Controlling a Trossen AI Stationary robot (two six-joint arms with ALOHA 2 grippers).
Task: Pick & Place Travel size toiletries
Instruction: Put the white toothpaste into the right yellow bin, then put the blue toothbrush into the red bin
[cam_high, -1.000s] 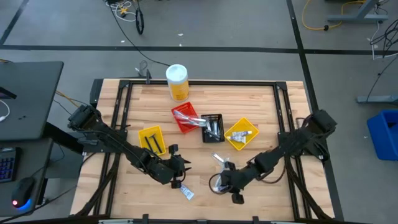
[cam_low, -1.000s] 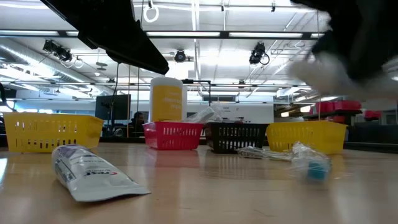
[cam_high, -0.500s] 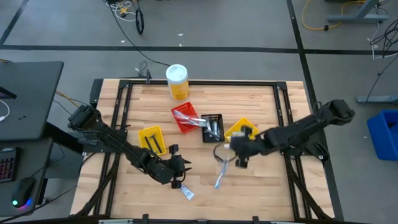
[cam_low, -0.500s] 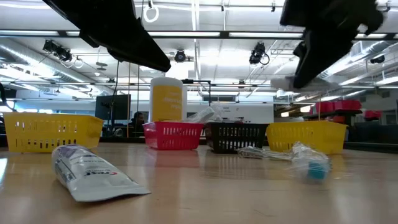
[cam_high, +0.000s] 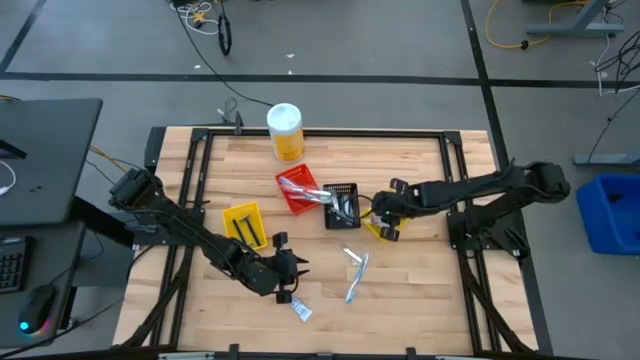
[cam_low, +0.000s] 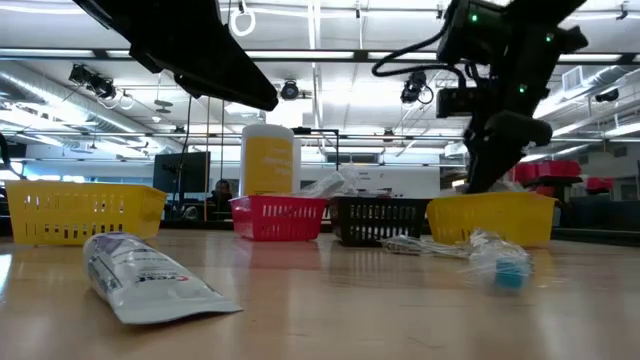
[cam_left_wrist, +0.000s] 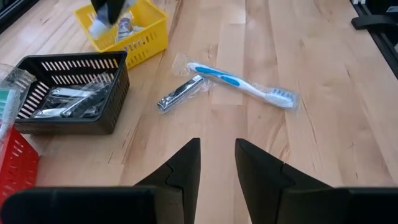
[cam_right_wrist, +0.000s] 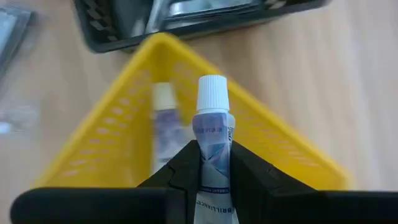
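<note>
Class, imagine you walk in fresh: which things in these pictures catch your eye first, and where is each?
The right claw holds a small white tube over the yellow bin at the table's right. Mid-table, in the left wrist view, a blue toothbrush lies beside metal nail clippers. The left claw hovers near another tube at the front edge.

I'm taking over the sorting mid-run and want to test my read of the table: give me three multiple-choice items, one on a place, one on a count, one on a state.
1. The right gripper is above:
A. the yellow bin beside the black bin
B. the red bin
C. the canister

2. Small bins on the table:
A. two
B. four
C. six

3. The right gripper is:
A. open and empty
B. shut on a white tube
C. shut on the blue toothbrush

Key: 1 A, the yellow bin lies under it. 2 B, two yellow, one red, one black. 3 B, the white tube sits between its fingers.
</note>
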